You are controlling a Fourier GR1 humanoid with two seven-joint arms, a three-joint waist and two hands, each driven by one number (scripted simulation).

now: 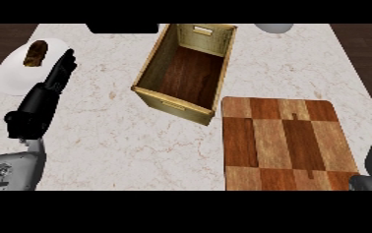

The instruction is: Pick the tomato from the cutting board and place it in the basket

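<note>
While tomato shows nowhere in head view, step in hand unclear: cutting board [289, 146] bare, basket [187, 72] shows only wood floor. Left hand [45, 97] rests at left edge, fingers straight, near white plate [16, 74]. Right hand [363, 178] barely visible at right edge; fingers cannot tell. Judgement: tomato possibly in right hand; if so, carry over basket rim, then release low.

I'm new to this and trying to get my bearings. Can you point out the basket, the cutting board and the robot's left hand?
basket [150, 65]: head view, on its left wall.
cutting board [272, 138]: head view, on a bare square near the middle.
left hand [45, 94]: head view, on the black palm.
</note>
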